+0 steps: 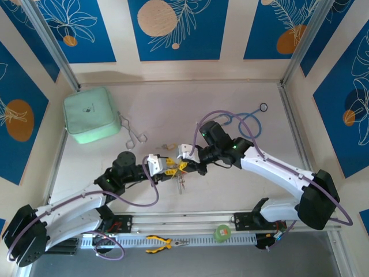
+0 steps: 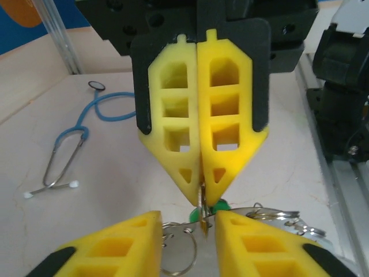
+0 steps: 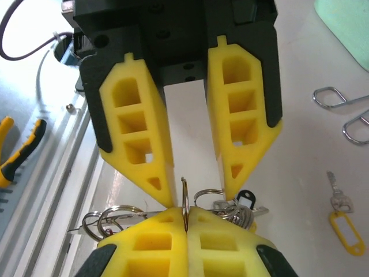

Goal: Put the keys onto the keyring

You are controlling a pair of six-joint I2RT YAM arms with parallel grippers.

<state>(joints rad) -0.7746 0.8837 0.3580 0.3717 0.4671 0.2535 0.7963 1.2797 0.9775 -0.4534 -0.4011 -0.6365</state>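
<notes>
Right tool (image 3: 185,214): yellow fingers pressed flat together, clenched on the near rim of the keyring (image 3: 184,193). This thin metal ring stands upright and edge-on in the right wrist view, its plane running along the line from one tool to the other. Left tool (image 2: 187,228): faces the right one tip to tip over the middle of the table (image 1: 173,104), fingers parted, released, nothing pinched. The far rim of the keyring reaches into the gap between its fingertips without clearly touching either. Keys (image 3: 233,212): a bunch on small rings, one with a black tag (image 3: 245,199), gathered just beside and below the meeting fingertips, rings spilling to both sides. Whether any is threaded on the keyring cannot be told. Loose key (image 3: 340,201), yellow tag (image 3: 344,229): flat on the table, apart from the bunch, on the far side of the tools, long axis roughly parallel to the line between them. Forceps (image 1: 134,135), stethoscope (image 1: 245,121): farther off, no part in this. Judgement: the step in hand is passing the ring from the right tool to the left. The right tool, once free, is the one placed to fetch the loose key, and would need to bring its hole square to the ring's rim.
</notes>
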